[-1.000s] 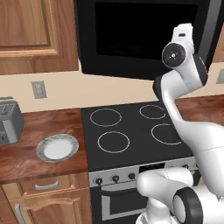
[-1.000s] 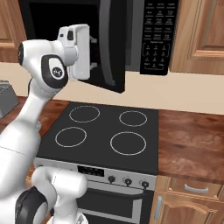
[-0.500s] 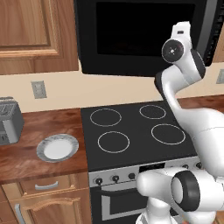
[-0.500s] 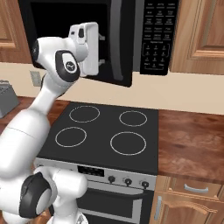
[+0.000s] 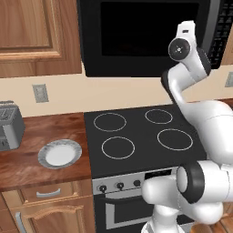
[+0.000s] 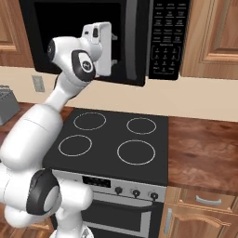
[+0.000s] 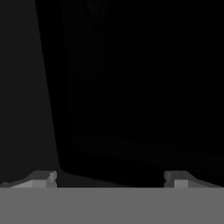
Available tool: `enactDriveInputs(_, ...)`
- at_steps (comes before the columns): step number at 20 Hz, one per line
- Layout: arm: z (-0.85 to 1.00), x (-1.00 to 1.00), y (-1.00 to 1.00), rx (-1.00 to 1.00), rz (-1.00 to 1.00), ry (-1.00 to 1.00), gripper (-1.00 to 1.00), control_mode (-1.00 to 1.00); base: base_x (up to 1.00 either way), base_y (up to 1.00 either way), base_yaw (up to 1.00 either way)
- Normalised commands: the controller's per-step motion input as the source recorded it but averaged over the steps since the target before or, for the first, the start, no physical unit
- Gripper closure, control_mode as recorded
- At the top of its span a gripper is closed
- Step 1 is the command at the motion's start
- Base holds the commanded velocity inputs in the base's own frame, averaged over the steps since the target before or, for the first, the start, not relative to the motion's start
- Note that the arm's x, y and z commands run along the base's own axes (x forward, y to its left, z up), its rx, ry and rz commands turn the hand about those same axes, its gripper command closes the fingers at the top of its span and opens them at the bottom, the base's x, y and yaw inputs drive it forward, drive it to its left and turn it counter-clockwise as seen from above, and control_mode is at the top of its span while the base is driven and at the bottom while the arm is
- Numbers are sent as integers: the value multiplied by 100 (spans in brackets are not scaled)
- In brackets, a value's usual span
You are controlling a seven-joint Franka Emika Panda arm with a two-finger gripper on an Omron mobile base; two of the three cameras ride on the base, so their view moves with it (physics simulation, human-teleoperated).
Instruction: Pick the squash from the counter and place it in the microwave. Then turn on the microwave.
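The pincer (image 7: 109, 177) is released — jaws set wide, gripping nothing — and raised against the microwave (image 5: 136, 36) front, facing its dark window. The squash's location cannot be determined. On the tabletop (image 5: 27, 159), left of the stovetop (image 5: 141, 136), a plate (image 5: 59, 154) rests bare.

We see even, soft light in both base views, with no clear source and almost no cast shadows. The white arm (image 5: 200, 113) shades gently from bright to pale grey, without glare. The black stovetop (image 5: 141, 136) is flat and matte, its rings crisp. The wooden tabletop (image 6: 202, 148) and the plate (image 5: 59, 154) look slightly soft, with coarse rendered edges. The microwave (image 5: 145, 36) glass is very dark, with no reflections. The hand view is nearly black; we can barely make out faint panels, perhaps the microwave's door, above two dim grey fingertips (image 7: 41, 179).
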Motion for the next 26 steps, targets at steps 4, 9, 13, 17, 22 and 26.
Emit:
enactDriveInputs(4,1,42,-3,3,9,0,-100,-100,0,0,0)
enactDriveInputs(9,5,42,-2,6,14,0,-100,-100,0,0,0)
enactDriveInputs(13,9,39,0,5,14,0,-100,-100,0,0,0)
enactDriveInputs(17,11,36,0,5,14,0,-100,-100,0,0,0)
enactDriveInputs(22,4,35,0,4,15,0,-100,-100,0,0,0)
enactDriveInputs(26,0,29,0,1,15,0,-100,-100,0,0,0)
